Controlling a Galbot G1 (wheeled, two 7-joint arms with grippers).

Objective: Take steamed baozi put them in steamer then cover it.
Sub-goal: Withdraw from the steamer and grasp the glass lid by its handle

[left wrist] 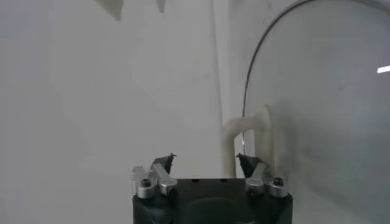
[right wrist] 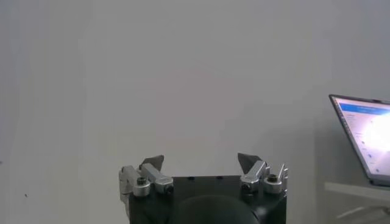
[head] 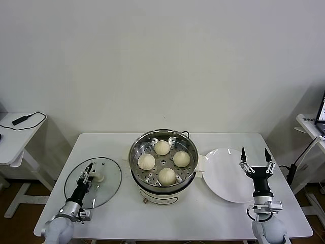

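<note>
The steamer (head: 137, 147), a shiny steel pot on a cream base, stands mid-table. Four cream-white baozi lie on its perforated tray: the back one (head: 162, 147), the left one (head: 147, 161), the right one (head: 181, 158) and the front one (head: 166, 176). The pot is uncovered. The glass lid (head: 106, 185) lies flat on the table to its left, also in the left wrist view (left wrist: 323, 109). My left gripper (head: 89, 172) (left wrist: 207, 159) is open and low over the lid, with the white lid handle (left wrist: 250, 137) beside one fingertip. My right gripper (head: 255, 158) (right wrist: 201, 161) is open, empty and pointing up.
An empty white plate (head: 223, 175) lies right of the steamer, under my right gripper. A side table with a black device and cable (head: 20, 120) stands at far left. A laptop (head: 321, 109) (right wrist: 365, 137) stands on a stand at far right.
</note>
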